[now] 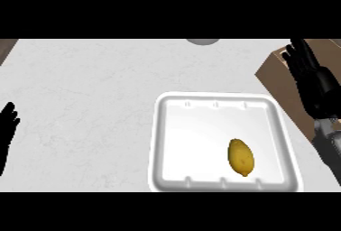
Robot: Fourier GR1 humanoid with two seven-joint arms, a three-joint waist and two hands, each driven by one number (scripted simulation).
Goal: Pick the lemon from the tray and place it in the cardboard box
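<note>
A yellow lemon (241, 156) lies in the lower right part of a white tray (174, 149) on the pale counter. The brown cardboard box (274, 72) shows only partly at the right edge, behind the tray's far right corner. My right hand (307, 79) hangs over the box, just right of the tray, with its fingers straight, open and empty, well above the lemon. My left hand (8, 131) rests open at the left edge, far from the tray.
A grey round object (202, 41) peeks in at the top edge of the counter. The counter's brown border shows at the top left corner. Bare white counter (86, 90) stretches left of the tray.
</note>
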